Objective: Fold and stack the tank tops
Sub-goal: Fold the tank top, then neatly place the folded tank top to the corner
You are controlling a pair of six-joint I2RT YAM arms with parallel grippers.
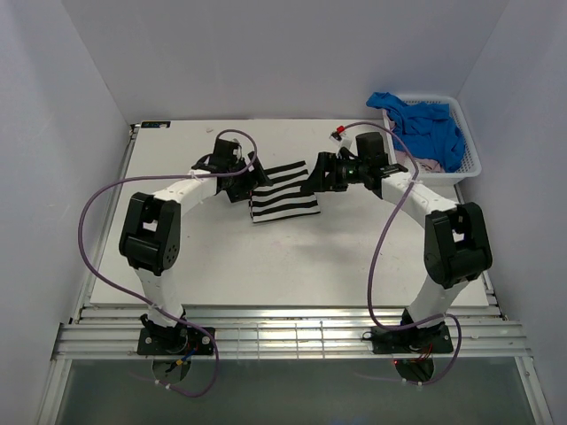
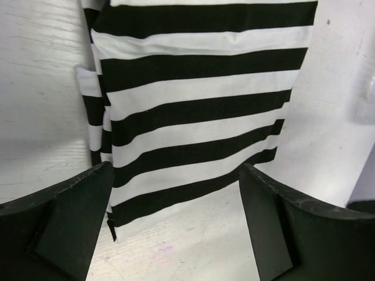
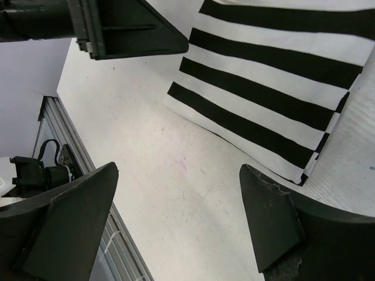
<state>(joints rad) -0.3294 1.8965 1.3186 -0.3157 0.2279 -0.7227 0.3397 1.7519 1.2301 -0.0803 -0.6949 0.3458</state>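
Striped top (image 1: 283, 197) lies folded mid-table between left gripper (image 1: 241, 188) and right gripper (image 1: 317, 177), both wide and empty. First fold appears complete; next move probably means shifting striped top aside with left gripper.

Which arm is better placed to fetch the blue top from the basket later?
Right, probably. The basket with the blue top sits on that side, nearest the open right hand; the left hand lies beyond the striped top.
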